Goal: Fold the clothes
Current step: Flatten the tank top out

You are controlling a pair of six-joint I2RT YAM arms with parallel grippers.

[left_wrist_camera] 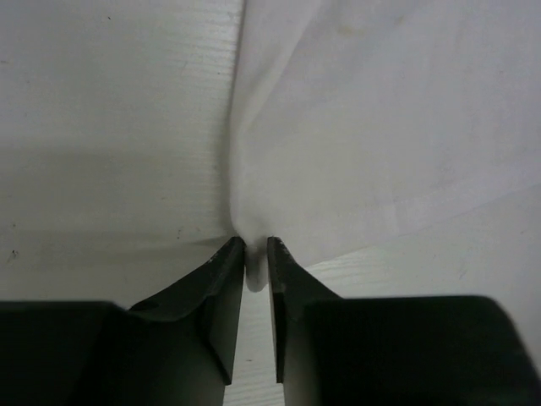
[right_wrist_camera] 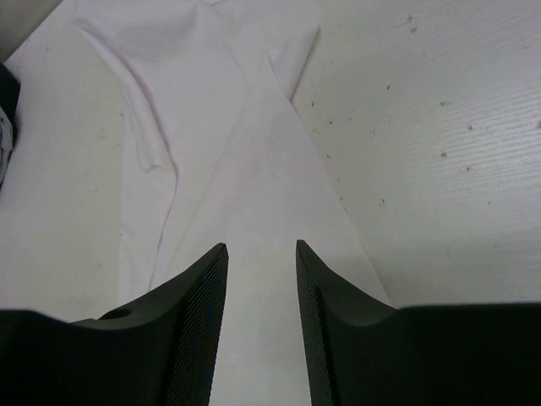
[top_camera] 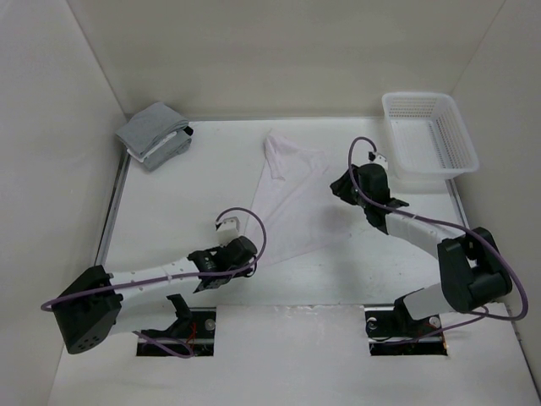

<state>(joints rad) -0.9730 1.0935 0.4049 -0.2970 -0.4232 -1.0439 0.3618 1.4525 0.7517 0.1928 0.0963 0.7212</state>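
White garment [top_camera: 292, 203] lies spread; left gripper [left_wrist_camera: 256, 247] pinches its near corner, right gripper [right_wrist_camera: 261, 250] stands open over its right edge

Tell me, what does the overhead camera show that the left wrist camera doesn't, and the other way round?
Only the overhead view: left arm, right arm, white basket, grey-and-white bundle, the white garment in whole outline. Only the left wrist view: the left gripper pinching the garment's corner, up close. Both: the garment on the table.
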